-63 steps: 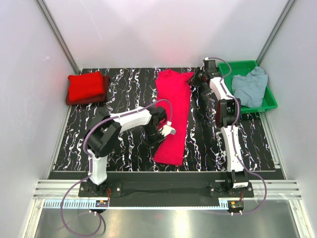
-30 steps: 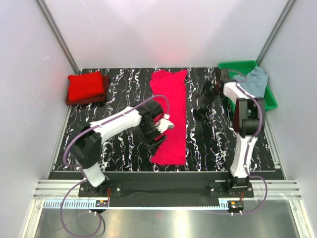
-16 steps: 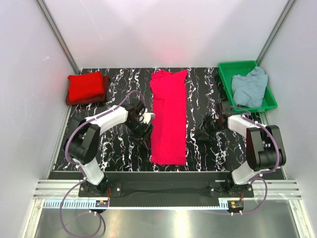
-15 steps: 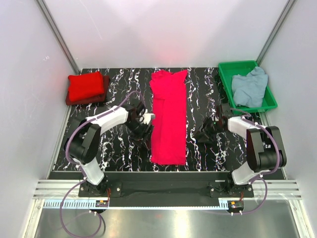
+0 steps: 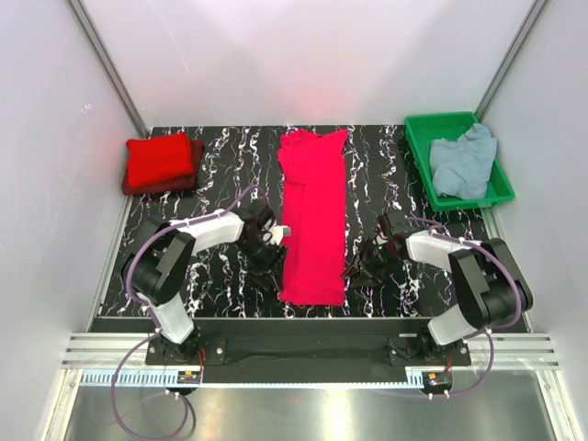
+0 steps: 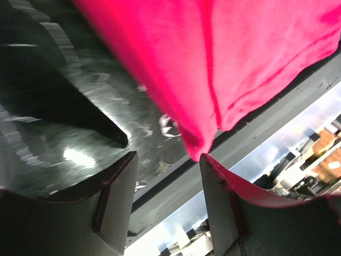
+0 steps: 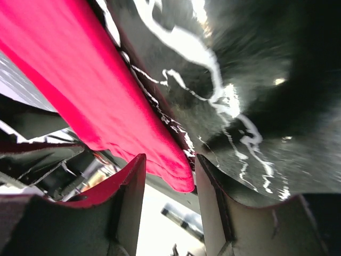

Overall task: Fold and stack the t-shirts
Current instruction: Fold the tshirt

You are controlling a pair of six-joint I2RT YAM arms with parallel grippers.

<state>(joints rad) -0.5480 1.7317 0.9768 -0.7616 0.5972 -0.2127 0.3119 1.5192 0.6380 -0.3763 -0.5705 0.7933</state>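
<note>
A long crimson t-shirt lies folded into a strip down the middle of the table. My left gripper sits low at its near left corner and stands open. In the left wrist view the shirt's corner ends just past the tip of one finger, with nothing between the jaws. My right gripper is open at the near right corner. In the right wrist view the shirt's hem pokes in between its fingertips. A pale grey-blue t-shirt lies crumpled in the tray.
Folded red t-shirts are stacked at the far left of the black marbled table. A green plastic tray stands at the far right. The table's near edge and a metal rail run just below both grippers.
The right gripper has come down toward the near end of the crimson shirt from beside the tray. Both pairs of jaws have opened. The shirt lies straighter.
</note>
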